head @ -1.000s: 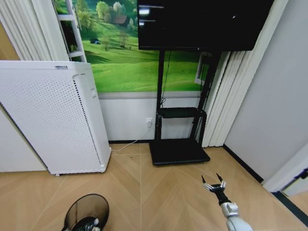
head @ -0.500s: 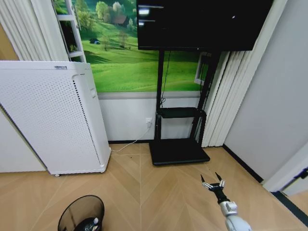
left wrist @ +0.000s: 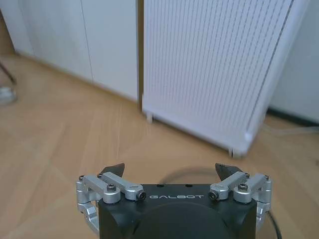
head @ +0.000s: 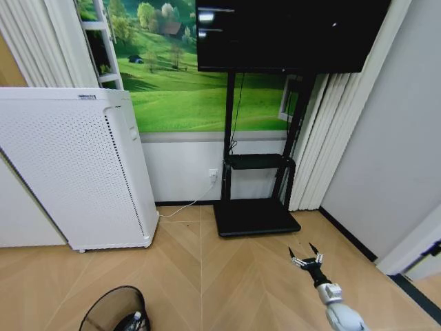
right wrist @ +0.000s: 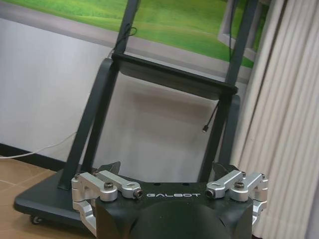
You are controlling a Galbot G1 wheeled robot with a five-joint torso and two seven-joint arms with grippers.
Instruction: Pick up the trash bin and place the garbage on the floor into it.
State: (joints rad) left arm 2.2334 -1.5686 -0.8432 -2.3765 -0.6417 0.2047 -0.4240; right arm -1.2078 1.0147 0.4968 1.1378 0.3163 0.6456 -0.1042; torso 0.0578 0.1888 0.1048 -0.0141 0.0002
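Trash bin (head: 114, 310): black wire-mesh wastebasket, low at the robot's left in the head view, cut off by the lower edge, rim tilted toward the camera. Inside it, near the rim's lower right, something dark with a small white bit; too cut off to name. In the left wrist view a dark curved rim line (left wrist: 192, 174) shows just past the pincer body, on the wooden floor (head: 227, 276).

Left pincer (left wrist: 172, 172): seen from its wrist camera, black body with silver linkages, the two dark fingertips (left wrist: 113, 170) stand wide apart, nothing between them. It points toward the white appliance and sits above the bin's rim line; whether it touches the bin cannot be told.

Right pincer (head: 306, 258): out over bare floor at the robot's right, well apart from the bin, spread wide, empty. From its own wrist camera (right wrist: 167, 169) the fingertips also stand far apart, facing the TV stand.

White appliance (head: 76, 165): tall perforated box, on the floor behind the bin at the left, against the wall. A white cable runs from near its base along the floor to a wall socket (head: 213, 174).

TV stand (head: 255, 207): black, flat base on the floor, small shelf halfway up, carries a dark screen (head: 289, 34) above. It stands right of the appliance, beyond the right pincer. Green meadow mural (head: 179, 89) on the wall behind; pale curtains (head: 324, 138) right of the stand.
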